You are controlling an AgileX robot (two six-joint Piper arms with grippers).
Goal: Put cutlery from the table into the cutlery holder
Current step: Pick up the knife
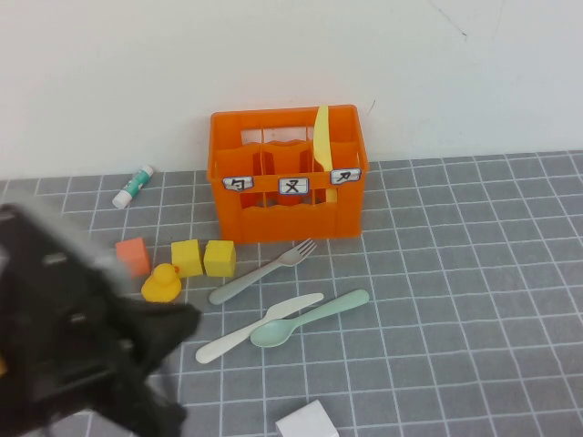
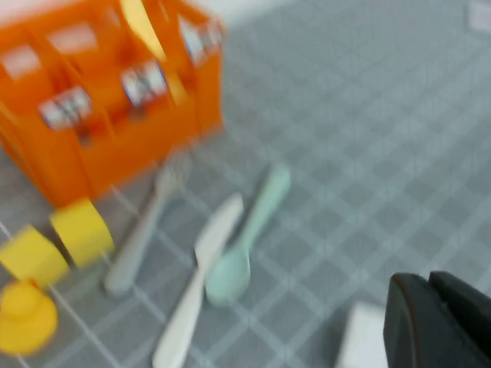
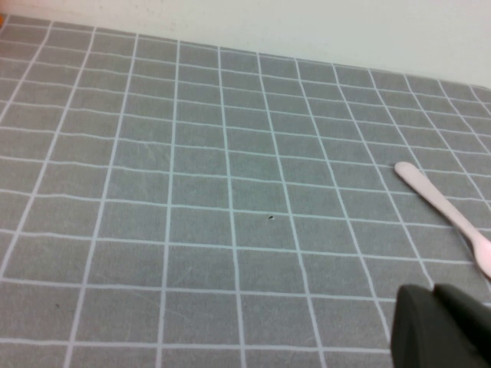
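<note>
Grey tiled table (image 3: 230, 199) with white grid lines, filling most of the view; pale wall along its far edge. One white plastic cutlery piece (image 3: 445, 215), lying flat on the table, rounded end free, other end cut off by the picture's edge. Right gripper (image 3: 441, 326): dark, closed, above the table, holding nothing.

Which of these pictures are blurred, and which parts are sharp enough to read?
High view: the left arm is a dark smear at lower left with the left gripper shut; the cutlery holder and its labels are sharp. Left wrist view: everything is soft, even the spoon. Right wrist view: the table grid is crisp; the shut right gripper is near and dark.
</note>
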